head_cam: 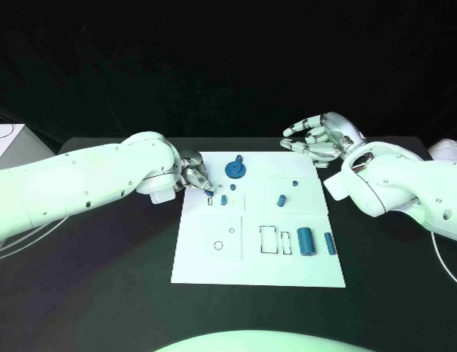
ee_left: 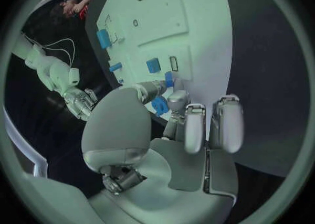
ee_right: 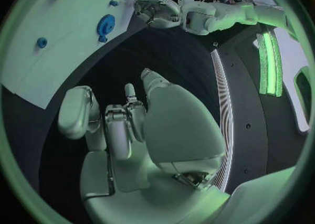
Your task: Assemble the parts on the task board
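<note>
Gripping a small blue part between fingertips, the left hand is seen at the task board's left edge. The part should be lowered straight and seated squarely; its long axis cannot be told, being half hidden. The right hand is held off the board's far right corner, fingers curled, nothing held.

A cool green light washes over my table, brightest on the task board, while everything behind it falls to black. My wrist pictures bend straight edges toward their dark rims. Beyond the board a glowing green strip shows, perhaps a lamp.
</note>
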`<state>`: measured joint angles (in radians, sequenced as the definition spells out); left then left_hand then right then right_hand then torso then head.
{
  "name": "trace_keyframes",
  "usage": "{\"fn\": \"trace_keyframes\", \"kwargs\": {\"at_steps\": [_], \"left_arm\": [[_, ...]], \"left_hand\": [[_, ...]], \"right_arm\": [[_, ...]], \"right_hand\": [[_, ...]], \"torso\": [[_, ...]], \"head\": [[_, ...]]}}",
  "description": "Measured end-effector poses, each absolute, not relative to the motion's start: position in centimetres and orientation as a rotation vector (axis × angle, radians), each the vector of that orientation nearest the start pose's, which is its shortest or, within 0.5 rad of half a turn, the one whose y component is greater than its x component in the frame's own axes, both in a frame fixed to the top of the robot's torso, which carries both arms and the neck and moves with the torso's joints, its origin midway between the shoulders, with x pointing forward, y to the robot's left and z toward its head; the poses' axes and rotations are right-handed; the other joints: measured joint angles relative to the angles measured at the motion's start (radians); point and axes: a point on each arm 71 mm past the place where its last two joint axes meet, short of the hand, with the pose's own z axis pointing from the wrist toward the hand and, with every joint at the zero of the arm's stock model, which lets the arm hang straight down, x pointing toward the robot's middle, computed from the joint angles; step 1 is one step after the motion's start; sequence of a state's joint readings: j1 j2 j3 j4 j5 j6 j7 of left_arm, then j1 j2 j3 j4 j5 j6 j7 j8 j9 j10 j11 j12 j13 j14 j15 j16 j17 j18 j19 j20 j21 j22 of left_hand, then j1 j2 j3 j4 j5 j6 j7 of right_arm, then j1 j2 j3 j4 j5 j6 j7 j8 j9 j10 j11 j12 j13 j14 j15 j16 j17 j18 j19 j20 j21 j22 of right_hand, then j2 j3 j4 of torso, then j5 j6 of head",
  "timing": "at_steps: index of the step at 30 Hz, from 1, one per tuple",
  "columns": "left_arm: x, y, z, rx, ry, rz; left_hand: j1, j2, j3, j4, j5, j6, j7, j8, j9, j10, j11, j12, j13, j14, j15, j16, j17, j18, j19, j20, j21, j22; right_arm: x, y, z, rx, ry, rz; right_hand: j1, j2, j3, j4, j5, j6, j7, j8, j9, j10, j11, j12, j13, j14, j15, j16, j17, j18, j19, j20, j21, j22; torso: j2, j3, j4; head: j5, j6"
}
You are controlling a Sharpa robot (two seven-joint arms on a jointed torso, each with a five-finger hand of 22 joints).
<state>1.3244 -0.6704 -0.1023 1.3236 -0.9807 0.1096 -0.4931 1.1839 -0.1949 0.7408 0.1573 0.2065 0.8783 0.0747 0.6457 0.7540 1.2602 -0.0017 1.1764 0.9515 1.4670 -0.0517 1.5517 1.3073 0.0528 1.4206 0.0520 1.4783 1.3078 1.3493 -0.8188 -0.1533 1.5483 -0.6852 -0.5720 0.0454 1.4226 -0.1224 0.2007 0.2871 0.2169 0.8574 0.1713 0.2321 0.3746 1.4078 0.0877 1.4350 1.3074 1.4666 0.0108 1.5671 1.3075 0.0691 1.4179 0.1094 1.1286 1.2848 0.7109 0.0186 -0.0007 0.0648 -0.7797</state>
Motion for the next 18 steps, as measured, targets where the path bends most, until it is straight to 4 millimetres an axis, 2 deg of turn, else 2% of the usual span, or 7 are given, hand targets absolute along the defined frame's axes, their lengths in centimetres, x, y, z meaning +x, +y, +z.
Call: {"fn": "trace_keyframes", "kwargs": {"at_steps": [18], "left_arm": [[51.94, 18.24, -19.91, -0.177, 2.257, -0.415]], "left_hand": [[-0.002, -0.002, 0.0, 0.0, 0.0, 0.0, 0.0, 0.003, 0.001, 0.004, -0.003, 0.004, 0.002, 0.0, 0.0, 0.004, 0.0, 0.0, 0.0, 0.0, 0.0, 0.0]], "right_arm": [[49.78, -19.8, -14.64, 0.519, 1.536, 0.994]], "right_hand": [[0.0, 0.0, 0.0, 0.0, 0.0, 0.0, 0.0, 0.0, 0.0, 0.0, 0.0, 0.0, 0.0, 0.0, 0.0, 0.0, 0.0, 0.0, 0.0, 0.0, 0.0, 0.0]], "torso": [[0.0, 0.0004, 0.0008]], "head": [[0.001, -0.008]]}}
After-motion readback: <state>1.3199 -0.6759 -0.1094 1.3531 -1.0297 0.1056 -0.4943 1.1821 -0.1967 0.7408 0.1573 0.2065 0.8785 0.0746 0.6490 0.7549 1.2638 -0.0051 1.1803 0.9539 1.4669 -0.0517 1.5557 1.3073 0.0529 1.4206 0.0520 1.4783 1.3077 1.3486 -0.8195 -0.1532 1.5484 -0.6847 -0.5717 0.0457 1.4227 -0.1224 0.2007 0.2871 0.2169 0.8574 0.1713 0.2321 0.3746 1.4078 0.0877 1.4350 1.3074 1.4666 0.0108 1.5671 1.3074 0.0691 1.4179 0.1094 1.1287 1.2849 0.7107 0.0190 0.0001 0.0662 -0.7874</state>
